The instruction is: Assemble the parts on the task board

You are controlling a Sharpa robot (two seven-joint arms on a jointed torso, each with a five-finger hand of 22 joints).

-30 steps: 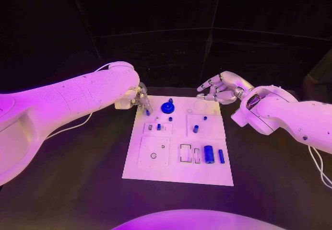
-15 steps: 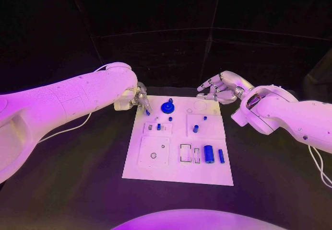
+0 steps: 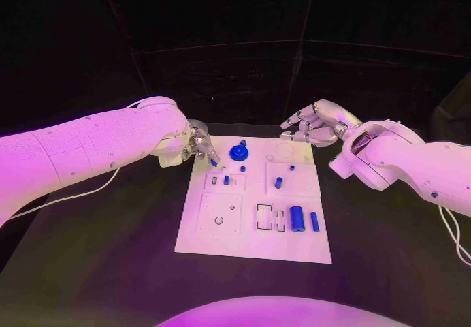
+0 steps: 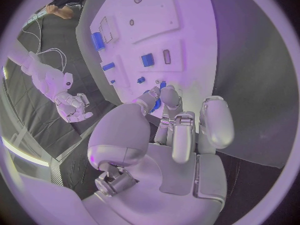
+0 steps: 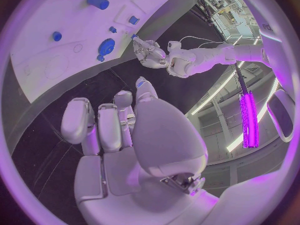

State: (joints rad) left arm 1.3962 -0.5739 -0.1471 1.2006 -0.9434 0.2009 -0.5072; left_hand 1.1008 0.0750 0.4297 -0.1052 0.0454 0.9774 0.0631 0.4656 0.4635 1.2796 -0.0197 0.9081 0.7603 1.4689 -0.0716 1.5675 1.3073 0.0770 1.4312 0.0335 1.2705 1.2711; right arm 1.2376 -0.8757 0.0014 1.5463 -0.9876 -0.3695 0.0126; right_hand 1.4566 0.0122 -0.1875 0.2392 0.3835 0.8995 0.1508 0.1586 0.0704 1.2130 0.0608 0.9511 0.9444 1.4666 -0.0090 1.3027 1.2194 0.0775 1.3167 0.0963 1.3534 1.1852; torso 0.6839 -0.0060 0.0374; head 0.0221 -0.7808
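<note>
L hand (image 3: 199, 144) sits at the task board's (image 3: 253, 248) far corner, pinching a small blue part (image 3: 212, 162) in its fingertips, just beside the round blue part (image 3: 237, 152). R hand (image 3: 312, 126) hovers off the opposite far corner, fingers curled, holding nothing.

Left hand (image 3: 199, 144) at task board (image 3: 246, 235) (far corner), pinching blue part (image 3: 213, 161)

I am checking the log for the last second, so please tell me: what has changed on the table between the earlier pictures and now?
The left hand has shifted slightly toward the round blue gear-like part at the far end of the white task board, its fingertips now over the board's far left corner with a small blue piece at them. The right hand stayed hovering beyond the far right corner, holding nothing. The other small blue parts kept their places.
</note>
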